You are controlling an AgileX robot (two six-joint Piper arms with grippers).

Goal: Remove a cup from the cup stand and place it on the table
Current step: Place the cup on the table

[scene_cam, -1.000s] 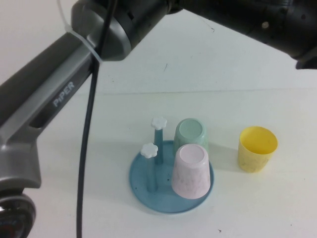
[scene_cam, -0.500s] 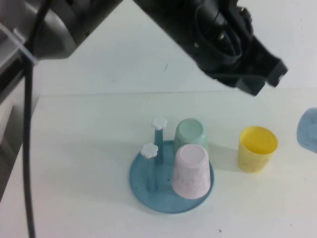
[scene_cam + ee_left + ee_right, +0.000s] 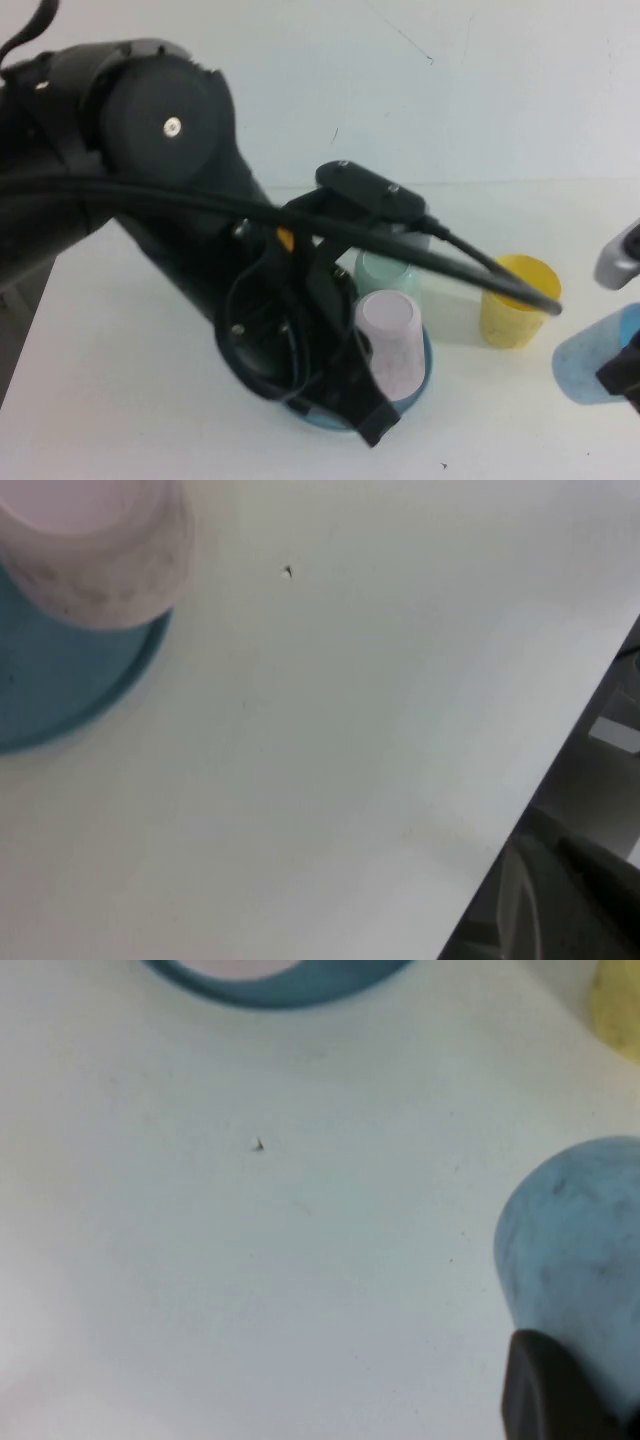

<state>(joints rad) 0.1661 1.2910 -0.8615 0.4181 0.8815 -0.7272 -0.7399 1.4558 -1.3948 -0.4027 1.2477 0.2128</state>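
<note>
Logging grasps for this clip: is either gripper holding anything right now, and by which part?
The right gripper, at the table's right edge, is shut on the blue cup, apparently near its rim. The left gripper, over the cup stand, holds nothing.

A plain white table (image 3: 120,400) carries the round blue cup stand (image 3: 425,350) near its middle; a yellow cup (image 3: 515,320) stands upright directly on the tabletop just right of the cup stand, apart from it

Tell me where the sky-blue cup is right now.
In the high view the sky-blue cup is at the far right edge, right of the yellow cup, off the cup stand, in the right tool.
</note>
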